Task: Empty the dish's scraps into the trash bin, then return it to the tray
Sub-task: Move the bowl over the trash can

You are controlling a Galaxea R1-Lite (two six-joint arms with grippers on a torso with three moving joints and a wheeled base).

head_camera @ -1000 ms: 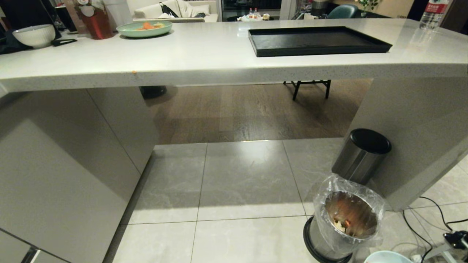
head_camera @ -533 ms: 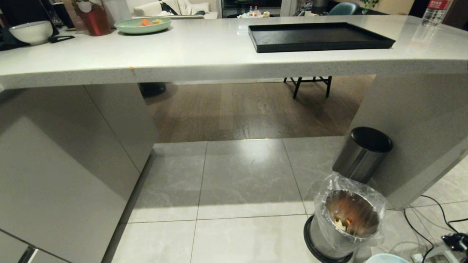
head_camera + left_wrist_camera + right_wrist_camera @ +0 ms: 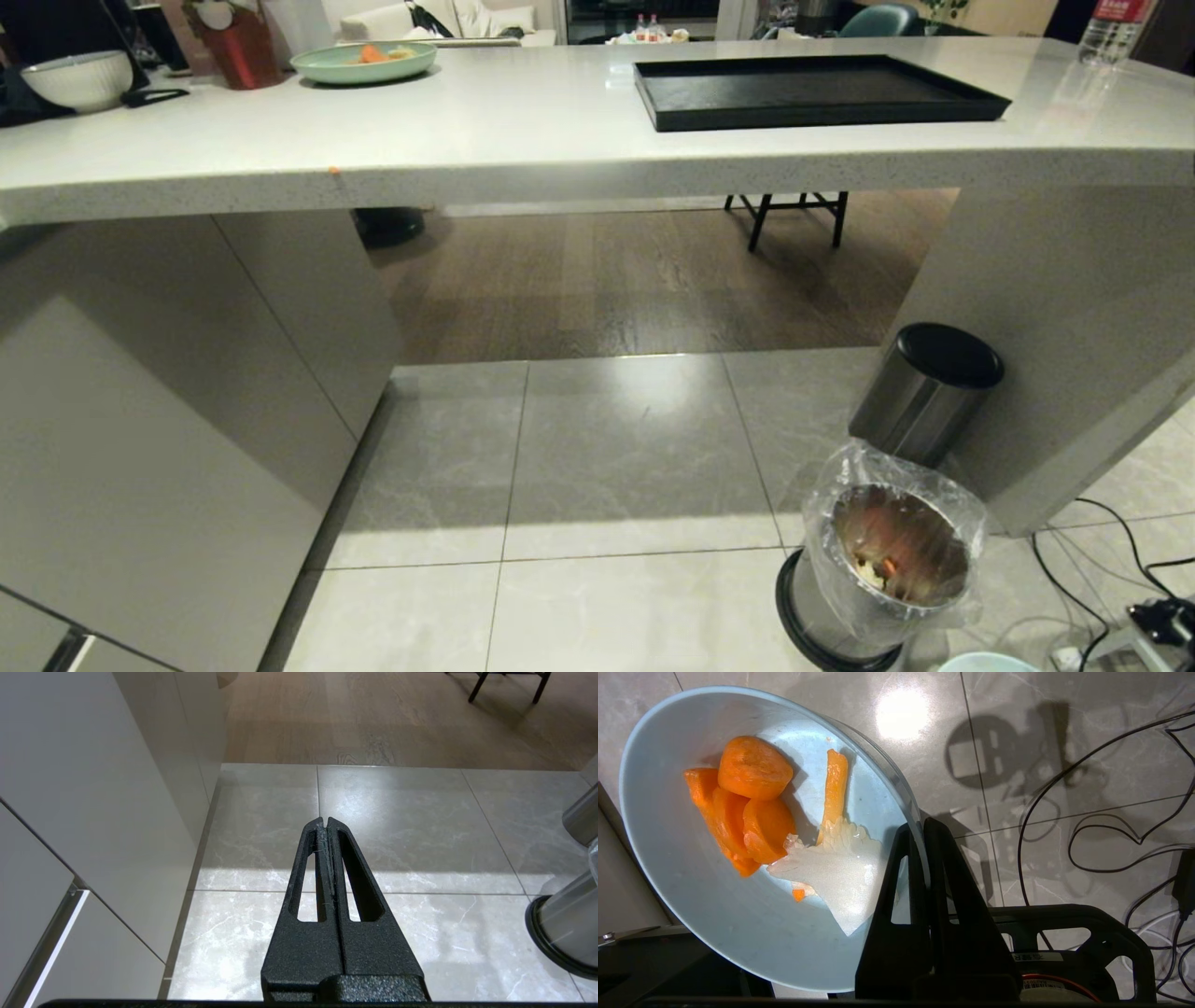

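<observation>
Right pincer (image 3: 920, 826) grips the dish (image 3: 691, 896) rim; bottle label (image 3: 1111, 11) unreadable.

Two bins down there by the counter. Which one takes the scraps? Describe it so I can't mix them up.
Follow the white counter to its right-hand support panel, then look down to the tiled floor at its foot. Two round bins stand there; the trash bin is the nearer, open one. It is lined with a crinkly clear bag and brownish inside, whereas the steel bin behind it has a black lid.
</observation>
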